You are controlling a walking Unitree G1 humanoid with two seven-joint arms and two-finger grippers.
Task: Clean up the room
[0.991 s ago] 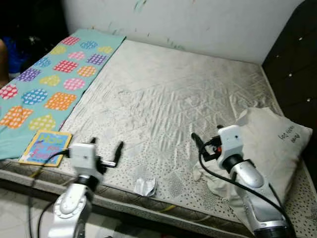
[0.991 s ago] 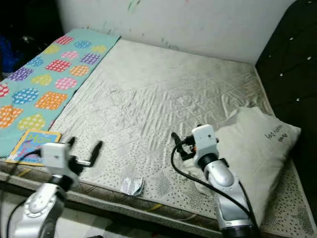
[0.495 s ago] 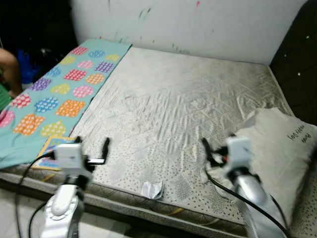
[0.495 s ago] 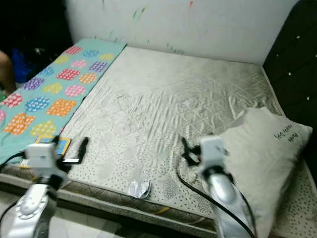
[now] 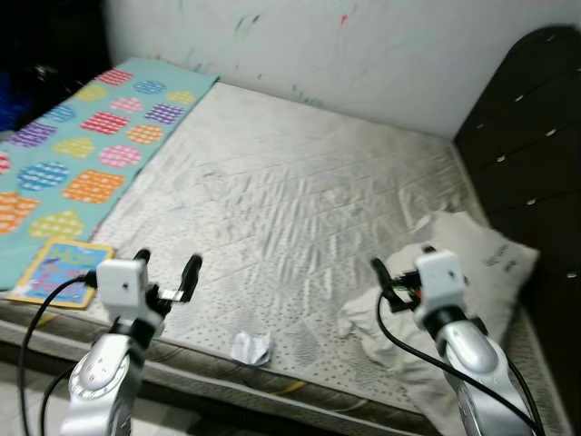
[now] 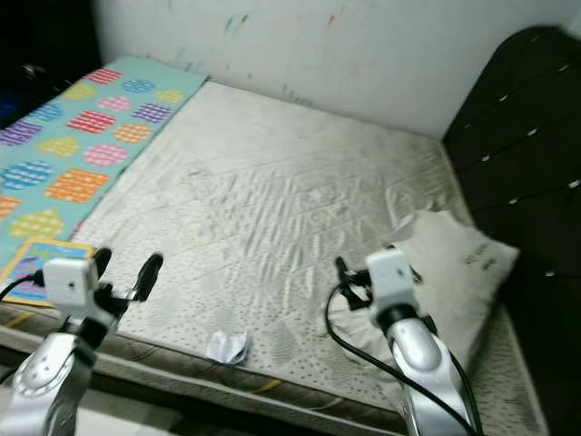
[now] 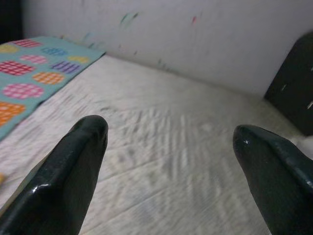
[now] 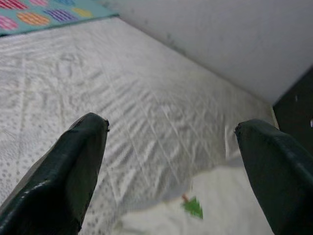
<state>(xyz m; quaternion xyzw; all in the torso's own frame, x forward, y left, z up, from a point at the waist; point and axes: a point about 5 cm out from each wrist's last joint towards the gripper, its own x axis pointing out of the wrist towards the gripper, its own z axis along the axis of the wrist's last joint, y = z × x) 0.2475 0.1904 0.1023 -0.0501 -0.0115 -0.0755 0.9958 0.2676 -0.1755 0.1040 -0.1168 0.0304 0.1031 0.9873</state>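
Note:
A bare grey-white mattress [image 5: 300, 200] lies before me. A crumpled white wrapper [image 5: 251, 347] rests near its front edge, between my two arms. My left gripper [image 5: 166, 265] hovers open over the front left of the mattress, with nothing between its fingers [image 7: 73, 166]. My right gripper [image 5: 401, 261] is open and empty above a rumpled white cloth [image 5: 372, 318] beside a cream pillow [image 5: 481, 259]. The right wrist view shows that cloth [image 8: 220, 205] with a small green mark. A colourful picture book [image 5: 59, 271] lies at the front left corner.
A teal blanket with coloured dotted patches [image 5: 82, 154] covers the bed's left side. A dark padded headboard [image 5: 526, 136] rises on the right. A white wall [image 5: 363, 45] with paint marks runs along the far side. Floor shows below the bed's front edge.
The camera has swung to the right, so more of the headboard shows and the blanket sits further left. Both grippers remain open and empty over the mattress's front.

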